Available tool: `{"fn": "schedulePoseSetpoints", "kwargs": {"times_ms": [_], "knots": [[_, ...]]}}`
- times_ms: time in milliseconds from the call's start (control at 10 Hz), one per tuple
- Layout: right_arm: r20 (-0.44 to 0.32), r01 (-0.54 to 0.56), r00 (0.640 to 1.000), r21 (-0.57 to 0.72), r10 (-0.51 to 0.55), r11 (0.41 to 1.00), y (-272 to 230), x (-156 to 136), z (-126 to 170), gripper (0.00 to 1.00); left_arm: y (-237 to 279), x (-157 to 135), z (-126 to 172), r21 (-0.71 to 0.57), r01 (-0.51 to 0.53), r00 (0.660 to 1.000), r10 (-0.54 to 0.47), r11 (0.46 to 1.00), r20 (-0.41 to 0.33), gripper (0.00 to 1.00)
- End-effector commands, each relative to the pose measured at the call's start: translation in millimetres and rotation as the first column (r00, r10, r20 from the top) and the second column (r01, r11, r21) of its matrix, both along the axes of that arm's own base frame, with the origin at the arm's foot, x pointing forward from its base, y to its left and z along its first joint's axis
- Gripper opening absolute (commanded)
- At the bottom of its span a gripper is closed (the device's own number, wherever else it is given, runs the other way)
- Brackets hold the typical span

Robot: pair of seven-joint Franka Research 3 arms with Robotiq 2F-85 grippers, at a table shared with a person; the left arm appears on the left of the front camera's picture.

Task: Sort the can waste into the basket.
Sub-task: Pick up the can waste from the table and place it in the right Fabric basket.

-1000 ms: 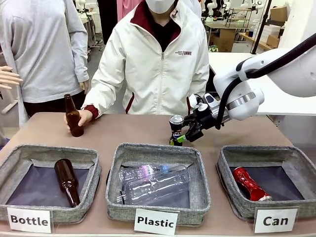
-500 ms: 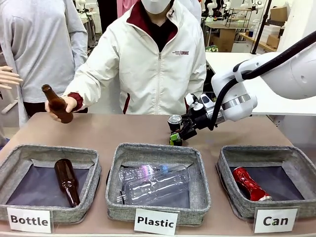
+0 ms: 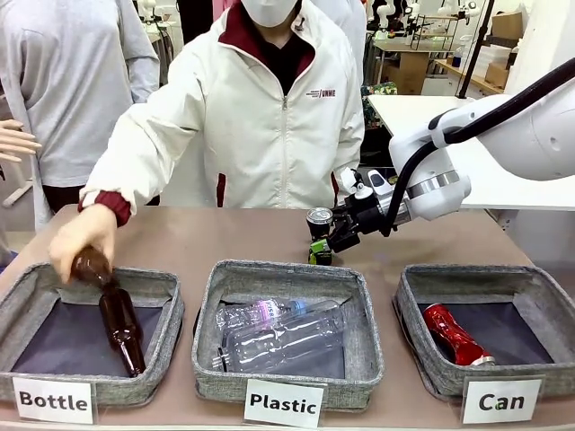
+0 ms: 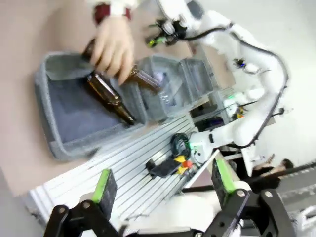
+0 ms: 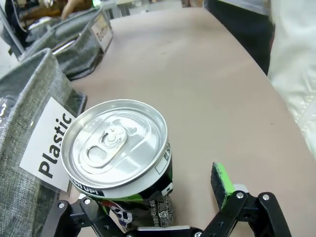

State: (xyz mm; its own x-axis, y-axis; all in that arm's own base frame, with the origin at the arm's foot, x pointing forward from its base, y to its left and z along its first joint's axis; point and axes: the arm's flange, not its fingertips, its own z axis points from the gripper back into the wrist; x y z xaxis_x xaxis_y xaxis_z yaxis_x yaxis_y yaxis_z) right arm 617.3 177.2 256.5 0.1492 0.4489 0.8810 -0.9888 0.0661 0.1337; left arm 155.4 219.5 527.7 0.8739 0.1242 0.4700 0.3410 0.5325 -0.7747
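One black can [image 5: 120, 157], silver top, upright between right pincer [image 5: 163, 197] fingers, not clamped; left pincer [image 4: 163, 190] apart.

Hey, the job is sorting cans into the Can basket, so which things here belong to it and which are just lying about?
Belonging to the job:
- black can, upright behind the Plastic basket, between the right tool's fingers
- red can, lying in the Can basket
- Can basket

Just lying about:
- Plastic basket with clear bottles
- Bottle basket with a brown bottle
- another brown bottle in the person's hand
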Motion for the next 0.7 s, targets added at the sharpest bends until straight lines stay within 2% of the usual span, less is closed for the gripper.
{"fn": "schedulePoseSetpoints", "kwargs": {"times_ms": [0, 200, 300, 400, 500, 600], "knots": [[0.016, 0.0, 1.0, 0.038, -0.001, 0.999, 0, 1, 1, 1.0, 28, -35, 23, -0.083, 0.01, 1.0, -0.008, 0.996, 0.022, 1.0], [0.024, -0.004, 1.0, 0.045, 0.003, 0.999, 1, 1, 3, 1.0, 36, -37, 18, -0.076, -0.011, 1.0, 0.012, 0.997, 0.009, 1.0], [0.026, -0.018, 1.0, 0.037, 0.017, 0.999, 0, -1, 3, 0.45, 35, -36, 14, -0.086, -0.014, 1.0, 0.015, 0.996, 0.007, 1.0], [0.018, -0.019, 1.0, 0.038, 0.018, 0.999, -2, -2, 3, 0.4, 32, -37, 10, -0.083, -0.011, 1.0, 0.012, 0.996, 0.007, 1.0], [0.015, -0.017, 1.0, 0.04, 0.017, 0.999, -1, -2, 3, 0.0, 30, -35, 9, -0.084, -0.004, 1.0, 0.004, 0.996, 0.004, 1.0], [0.013, -0.016, 1.0, 0.045, 0.015, 0.999, 0, 0, 3, 0.0, 28, -32, 9, -0.08, 0.01, 1.0, -0.01, 0.997, 0.004, 1.0]]}}
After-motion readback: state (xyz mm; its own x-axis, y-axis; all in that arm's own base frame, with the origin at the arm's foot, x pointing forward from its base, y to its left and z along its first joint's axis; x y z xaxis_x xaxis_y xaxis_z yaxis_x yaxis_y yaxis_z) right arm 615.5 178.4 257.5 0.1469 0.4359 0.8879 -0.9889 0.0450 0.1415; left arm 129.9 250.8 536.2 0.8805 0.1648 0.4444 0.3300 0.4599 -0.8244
